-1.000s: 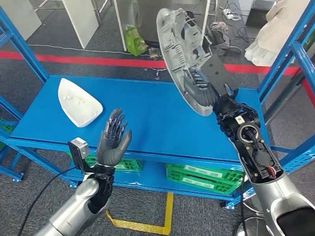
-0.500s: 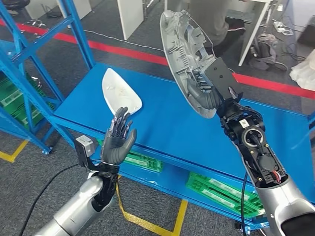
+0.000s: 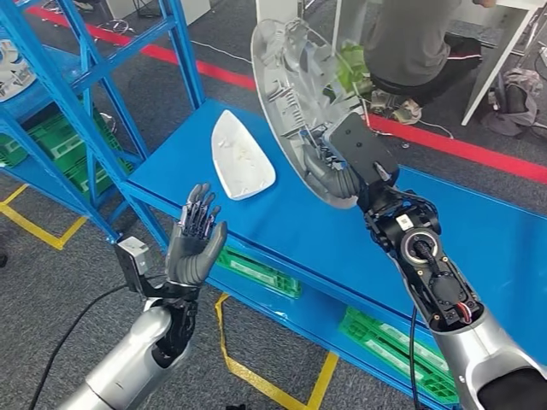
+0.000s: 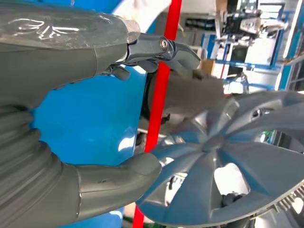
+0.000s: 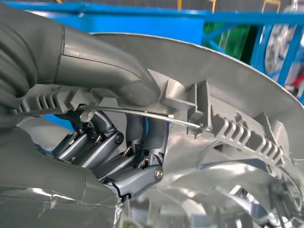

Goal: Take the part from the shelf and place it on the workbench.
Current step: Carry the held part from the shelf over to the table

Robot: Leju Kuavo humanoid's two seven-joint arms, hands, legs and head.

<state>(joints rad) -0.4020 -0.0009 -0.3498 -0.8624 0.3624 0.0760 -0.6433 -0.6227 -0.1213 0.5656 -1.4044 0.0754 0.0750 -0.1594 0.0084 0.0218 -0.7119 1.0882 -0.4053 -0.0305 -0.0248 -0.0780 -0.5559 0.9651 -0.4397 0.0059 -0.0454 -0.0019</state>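
Note:
A round silver wheel cover (image 3: 298,92) is held upright above the blue shelf (image 3: 322,231), its ribbed back facing me. My right hand (image 3: 338,175) grips its lower rim; the right wrist view shows the thumb (image 5: 107,61) on the rim and the fingers (image 5: 107,152) curled behind the wheel cover (image 5: 229,118). My left hand (image 3: 193,243) is raised in front of the shelf's near edge, palm open, fingers apart, holding nothing. From the left wrist camera the left hand (image 4: 64,123) is seen spread, with the cover's spoked face (image 4: 229,156) beyond it.
A white shell-shaped part (image 3: 240,154) lies on the shelf's far left. Blue uprights (image 3: 71,111) stand at the left. Green crates (image 3: 258,269) sit on the lower level. A seated person (image 3: 413,43) is behind the shelf. Yellow floor tape (image 3: 271,384) runs below.
The camera has turned to the left relative to the shelf, so the whole scene has shifted. My right hand still holds the wheel cover up; the left hand keeps its open pose.

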